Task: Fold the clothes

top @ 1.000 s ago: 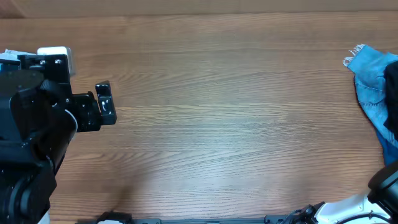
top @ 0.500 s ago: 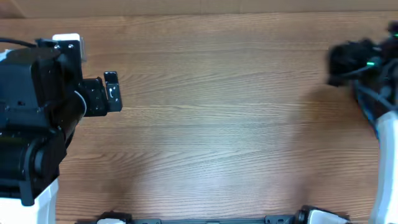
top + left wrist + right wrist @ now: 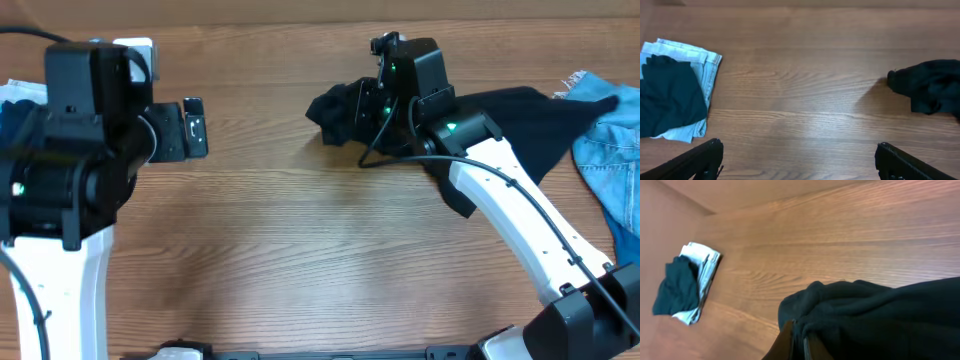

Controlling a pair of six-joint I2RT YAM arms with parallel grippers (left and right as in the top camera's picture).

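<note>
Tabletop, L to R:
- Pale denim piece (image 3: 710,65): folded, flat on table (image 3: 300,250), at L edge twd far-L corner
- Dark navy piece (image 3: 670,95): crumpled, lying on top of pale denim piece, covering its L part
- L gripper (image 3: 799,146): just inboard of L edge, above bare wood, fingers spread wide, nothing betw. them
- Black garment (image 3: 335,110): bunched end at mid-table nr far edge, casting a shadow on the wood. Rest trails R under the arm twd R edge, reaching blue denim piece
- R gripper (image 3: 799,342): mid-table nr far edge, fingers pinched tight on bunched end of black garment
- Blue denim piece (image 3: 605,140): rumpled heap at R edge, twd far-R corner, partly cut off by frame
</note>
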